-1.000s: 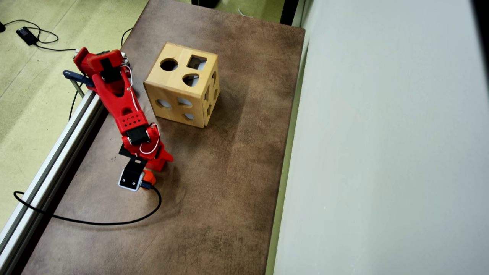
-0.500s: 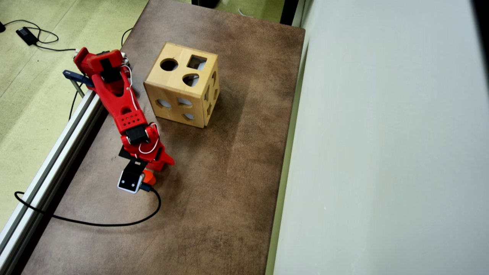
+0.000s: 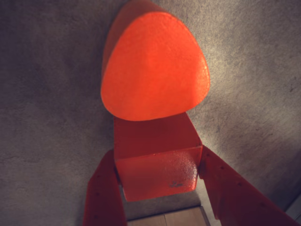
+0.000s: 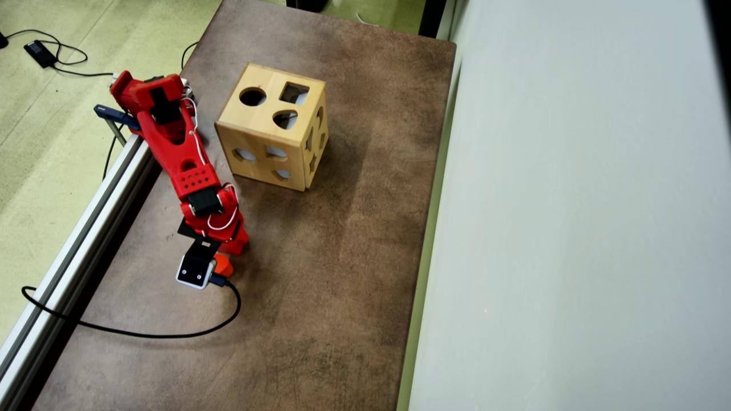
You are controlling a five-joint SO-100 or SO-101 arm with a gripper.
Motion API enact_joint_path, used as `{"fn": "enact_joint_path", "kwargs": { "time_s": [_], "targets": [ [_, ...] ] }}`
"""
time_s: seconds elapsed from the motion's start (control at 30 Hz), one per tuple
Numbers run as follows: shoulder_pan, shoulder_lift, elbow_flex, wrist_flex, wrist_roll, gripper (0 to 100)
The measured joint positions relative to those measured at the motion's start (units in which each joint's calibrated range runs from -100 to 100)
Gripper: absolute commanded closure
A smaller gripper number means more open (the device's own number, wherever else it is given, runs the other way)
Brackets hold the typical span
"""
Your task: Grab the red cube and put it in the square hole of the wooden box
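- Since prev overhead frame: end effector (image 3: 157, 188) drew in; the finger that stuck out toward the wooden box (image 4: 273, 135) is now tucked against the arm. Arm base and box didn't shift.
- End effector state: clamped on the red cube (image 3: 157, 165), one finger (image 3: 101, 197) on each side face per wrist view. Cube sits between them low on the bench (image 4: 320, 274); can't tell if it's lifted yet.
- Rounded orange-red block (image 3: 153, 66) is touching the cube's far side, outside the grip. Prob why the approach is from the near side: grips flat faces and leaves the neighbour alone.
- Overhead: cube itself shows at the gripper tip; the orange block (image 4: 223, 265) peeks out beside it.
- Box is well apart from the pick spot, square hole (image 4: 294, 93) on top face, facing up, so drop-in from above looks feasible.
- Risk, imo: lifting could drag the touching block.
- Writing/brands: none legible. Small dark mark on cube face, unreadable.
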Motion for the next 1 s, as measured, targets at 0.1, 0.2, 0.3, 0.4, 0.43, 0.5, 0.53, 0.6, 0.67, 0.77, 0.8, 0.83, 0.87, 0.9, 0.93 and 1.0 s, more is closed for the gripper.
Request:
{"fn": "enact_joint_path", "kwargs": {
  "time_s": [0.1,0.2,0.3,0.4,0.43,0.5,0.53,0.6,0.67,0.77,0.8,0.83,0.87,0.9,0.93,1.0],
  "targets": [
    [0.0,0.25,-0.27,0.08,0.0,98],
    [0.07,0.17,-0.36,0.16,0.0,98],
    [0.07,-0.93,0.09,0.16,-0.39,98],
    [0.0,-2.54,0.18,0.16,-1.42,98],
    [0.0,-3.64,0.18,0.16,-1.71,98],
    [0.0,-6.44,0.18,0.16,-2.25,98],
    [0.0,-7.8,0.18,0.16,-2.34,98],
    [0.0,-10.51,0.18,0.16,-2.39,98],
    [0.0,-13.05,0.18,0.73,-2.39,98],
    [0.0,-16.78,0.27,3.31,-2.49,98],
    [0.0,-18.14,0.27,4.44,-2.49,98],
    [0.0,-19.58,0.27,5.65,-2.49,98],
    [-0.07,-21.02,0.27,6.94,-2.49,98],
    [-0.14,-22.8,0.27,8.39,-2.54,98],
    [-0.14,-24.41,0.27,9.6,-2.74,98],
    [-0.14,-28.22,0.27,12.11,-3.37,98]
  ]
}}
